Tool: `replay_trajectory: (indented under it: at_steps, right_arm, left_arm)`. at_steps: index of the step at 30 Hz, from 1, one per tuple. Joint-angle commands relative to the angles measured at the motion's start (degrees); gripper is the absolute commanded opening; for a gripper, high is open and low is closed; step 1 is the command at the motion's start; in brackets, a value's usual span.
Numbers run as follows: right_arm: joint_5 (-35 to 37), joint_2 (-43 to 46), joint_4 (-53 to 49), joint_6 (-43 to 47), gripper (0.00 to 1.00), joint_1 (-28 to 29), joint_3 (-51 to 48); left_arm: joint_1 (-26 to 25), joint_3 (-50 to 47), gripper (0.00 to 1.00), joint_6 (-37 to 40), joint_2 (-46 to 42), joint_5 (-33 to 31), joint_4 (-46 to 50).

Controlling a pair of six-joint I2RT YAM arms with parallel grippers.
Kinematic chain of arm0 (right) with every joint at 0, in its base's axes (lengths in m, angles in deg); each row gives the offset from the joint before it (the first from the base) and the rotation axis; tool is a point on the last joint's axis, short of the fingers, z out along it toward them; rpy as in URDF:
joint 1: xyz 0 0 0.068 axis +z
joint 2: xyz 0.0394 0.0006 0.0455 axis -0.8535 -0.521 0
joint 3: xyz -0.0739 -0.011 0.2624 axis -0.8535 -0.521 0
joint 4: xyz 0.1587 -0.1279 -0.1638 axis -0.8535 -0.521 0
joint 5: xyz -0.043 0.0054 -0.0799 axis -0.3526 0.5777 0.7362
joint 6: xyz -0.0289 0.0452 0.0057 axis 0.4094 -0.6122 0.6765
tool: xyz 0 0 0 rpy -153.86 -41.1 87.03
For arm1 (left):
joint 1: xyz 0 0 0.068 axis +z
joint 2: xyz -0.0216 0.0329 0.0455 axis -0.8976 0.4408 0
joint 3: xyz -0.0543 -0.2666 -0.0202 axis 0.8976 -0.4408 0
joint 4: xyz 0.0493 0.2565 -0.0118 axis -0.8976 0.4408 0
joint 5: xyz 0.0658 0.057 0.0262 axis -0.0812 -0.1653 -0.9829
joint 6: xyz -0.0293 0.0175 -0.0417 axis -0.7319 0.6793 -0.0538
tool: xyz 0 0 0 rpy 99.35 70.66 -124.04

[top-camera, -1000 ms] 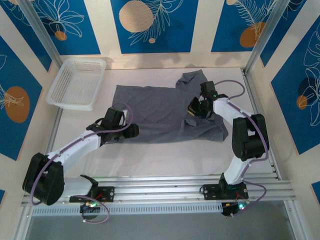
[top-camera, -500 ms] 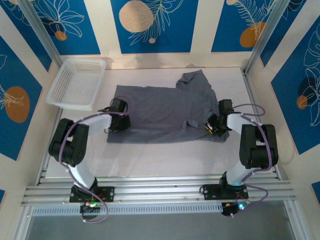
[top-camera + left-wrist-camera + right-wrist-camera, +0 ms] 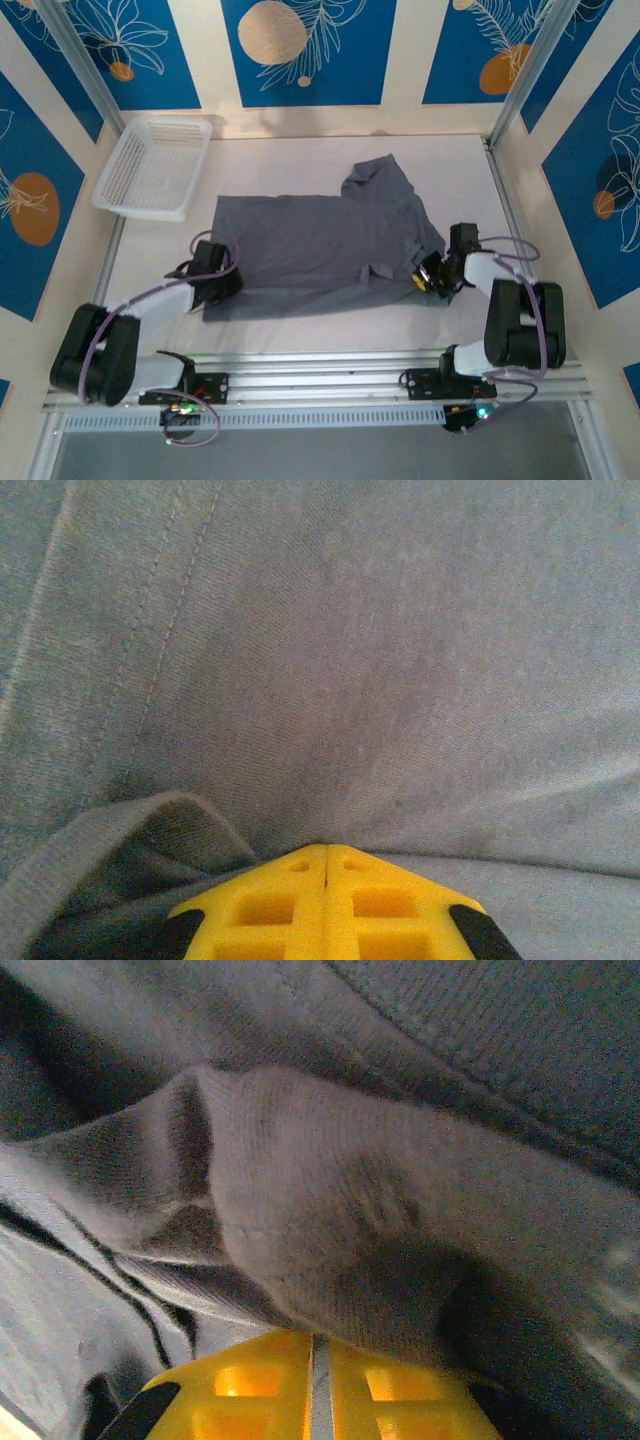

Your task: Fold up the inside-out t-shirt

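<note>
The inside-out t-shirt (image 3: pixel 320 235) is plain slate-grey and lies spread across the middle of the white table, one sleeve bunched at the far right. My left gripper (image 3: pixel 221 286) sits low at the shirt's near-left edge. In the left wrist view its yellow fingers (image 3: pixel 270 905) are pressed together, and the left gripper (image 3: pixel 326 848) is shut on a fold of the cloth (image 3: pixel 380 680). My right gripper (image 3: pixel 426 275) is at the shirt's near-right corner. The right wrist view shows the right gripper (image 3: pixel 318 1338) slightly open at a thick bunch of grey cloth (image 3: pixel 330 1220).
A white mesh basket (image 3: pixel 155 165) stands at the far left corner, apart from the shirt. Metal frame posts and patterned walls close in the table on three sides. An aluminium rail (image 3: pixel 320 375) with both arm bases runs along the near edge.
The left gripper went from open to shut at the shirt's left edge. Both grippers have come nearer, and the shirt's near hem has slid toward the near edge with them.
</note>
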Motion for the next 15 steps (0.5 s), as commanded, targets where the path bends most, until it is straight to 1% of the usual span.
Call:
replay_trajectory:
  at_steps: [1,3,4,5,6,7,8,9,10,12,14,15]
  right_arm:
    - [-0.31,7.52,-7.13,0.06,0.16,0.09,-5.97]
    - [1.58,12.13,-8.43,2.14,0.18,1.68,-4.25]
    - [3.88,13.61,-9.25,4.43,0.2,2.71,-1.31]
    - [6.19,14.1,-9.58,6.77,0.22,3.69,1.7]
    - [8.41,13.38,-9.15,9.2,0.24,4.53,5.55]
    - [9.37,11.51,-7.87,11.69,0.28,5.04,9.56]
    - [9.41,9.08,-6.65,14.45,0.31,5.39,13.04]
    - [9.19,5.25,-5.73,17.68,0.35,5.78,17.91]
    - [9.38,0.89,-5.08,21.42,0.39,6.11,22.93]
    - [14.48,-7.9,-5.48,27.41,0.48,6.89,32.01]
    - [19.72,-16.85,-7.47,31.25,0.53,6.9,41.0]
    - [20.71,-21.27,-8.53,32.68,0.54,6.74,45.54]
  left_arm:
    - [-1.06,-3.21,0.0,-0.82,-4.32,1.83,9.16]
    - [-1.32,-2.04,0.0,0.5,-7.64,1.87,11.55]
    - [-1.29,-0.73,0.05,1.45,-9.68,1.28,12.92]
    - [-1.46,0.68,0.17,2.27,-11.52,0.39,13.99]
    - [-1.51,2.34,0.32,3.46,-13.59,-0.63,14.56]
    - [-1.54,4.14,0.45,4.8,-15.31,-1.55,14.56]
    - [-1.55,5.67,0.53,6.19,-16.25,-2.14,14.1]
    - [-1.6,7.47,0.58,8.16,-16.71,-2.62,13.29]
    - [-1.64,9.44,0.6,10.23,-16.39,-2.73,12.57]
    - [-1.62,13.23,0.61,13.73,-14.59,-3.23,12.44]
    - [-1.63,16.28,0.61,16.27,-12.0,-3.98,12.34]
    - [-1.68,17.57,0.61,17.58,-10.62,-4.62,12.46]
